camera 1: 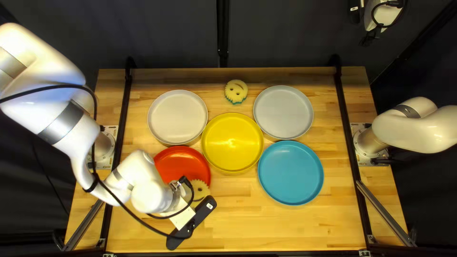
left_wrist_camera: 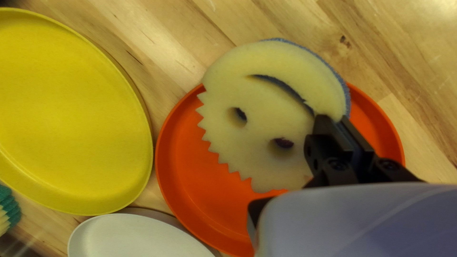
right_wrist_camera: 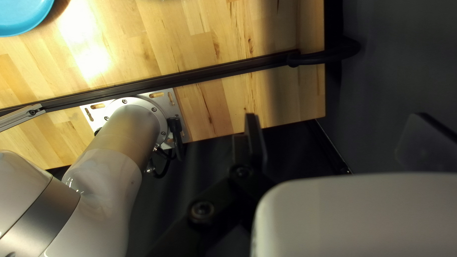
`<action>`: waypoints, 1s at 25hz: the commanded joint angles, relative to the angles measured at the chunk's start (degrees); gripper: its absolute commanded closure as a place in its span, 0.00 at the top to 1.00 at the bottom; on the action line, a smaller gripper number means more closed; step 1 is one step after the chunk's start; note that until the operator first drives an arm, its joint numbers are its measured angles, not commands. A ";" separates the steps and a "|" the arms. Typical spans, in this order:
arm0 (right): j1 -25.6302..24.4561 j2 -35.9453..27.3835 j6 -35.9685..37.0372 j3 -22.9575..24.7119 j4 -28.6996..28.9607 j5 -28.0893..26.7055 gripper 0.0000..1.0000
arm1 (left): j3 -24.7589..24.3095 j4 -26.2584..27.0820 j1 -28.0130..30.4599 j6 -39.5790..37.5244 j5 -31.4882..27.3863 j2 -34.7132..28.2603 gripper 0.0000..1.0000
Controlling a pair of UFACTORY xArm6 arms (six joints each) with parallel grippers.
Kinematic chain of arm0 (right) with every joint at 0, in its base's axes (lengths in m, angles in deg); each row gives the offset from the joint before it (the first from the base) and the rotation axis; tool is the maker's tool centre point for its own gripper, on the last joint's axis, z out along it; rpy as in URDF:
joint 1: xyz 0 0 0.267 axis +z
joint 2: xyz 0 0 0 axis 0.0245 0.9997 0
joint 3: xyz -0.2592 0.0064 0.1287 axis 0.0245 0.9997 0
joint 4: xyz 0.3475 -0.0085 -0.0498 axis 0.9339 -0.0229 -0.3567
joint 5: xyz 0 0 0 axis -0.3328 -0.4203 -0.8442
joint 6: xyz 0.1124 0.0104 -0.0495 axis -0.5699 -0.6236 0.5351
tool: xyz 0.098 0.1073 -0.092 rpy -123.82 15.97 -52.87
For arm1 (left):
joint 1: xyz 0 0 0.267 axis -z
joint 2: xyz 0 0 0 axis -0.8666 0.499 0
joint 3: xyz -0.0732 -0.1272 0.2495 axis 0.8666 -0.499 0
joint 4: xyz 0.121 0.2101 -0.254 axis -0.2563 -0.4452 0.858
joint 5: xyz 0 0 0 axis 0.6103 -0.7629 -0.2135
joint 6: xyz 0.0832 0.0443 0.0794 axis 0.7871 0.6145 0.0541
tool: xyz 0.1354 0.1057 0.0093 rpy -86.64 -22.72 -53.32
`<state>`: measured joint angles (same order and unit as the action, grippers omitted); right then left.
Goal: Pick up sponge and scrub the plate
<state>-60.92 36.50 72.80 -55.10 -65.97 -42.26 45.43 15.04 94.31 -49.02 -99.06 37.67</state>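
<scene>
At the lower left of the top left view, my left gripper (camera 1: 192,222) is over the table beside the red plate (camera 1: 178,164), fingertips hidden. A round yellow sponge (camera 1: 202,188) with a toothed edge shows beside it at the plate's rim. In the left wrist view my left gripper (left_wrist_camera: 335,122) is shut on the edge of this blue-backed sponge (left_wrist_camera: 266,104), near its smile slit. The sponge covers part of the red plate (left_wrist_camera: 200,190); contact with the plate cannot be told. In the right wrist view my right gripper (right_wrist_camera: 340,138) stands open, with nothing between its fingers.
A yellow plate (camera 1: 232,143) is right of the red one, a blue plate (camera 1: 290,172) farther right. A white plate (camera 1: 177,117) and a grey plate (camera 1: 283,112) lie toward the far edge, with another sponge (camera 1: 236,90) between them. Black rails (camera 1: 350,138) run along both sides.
</scene>
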 commanded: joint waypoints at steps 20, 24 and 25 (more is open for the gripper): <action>0.00 0.00 0.00 0.00 0.00 0.00 1.00 | -9.26 14.68 -14.77 26.60 6.83 -3.52 0.00; 0.00 0.00 0.00 0.00 0.00 0.00 1.00 | -9.86 15.49 -11.21 23.96 6.75 -4.22 0.00; 0.00 0.00 0.00 0.00 0.00 0.00 1.00 | -10.00 15.89 -9.56 22.77 7.00 -4.05 0.00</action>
<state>-60.92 36.50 72.80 -55.10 -65.97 -42.26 35.78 30.14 82.11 -24.19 -92.32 33.65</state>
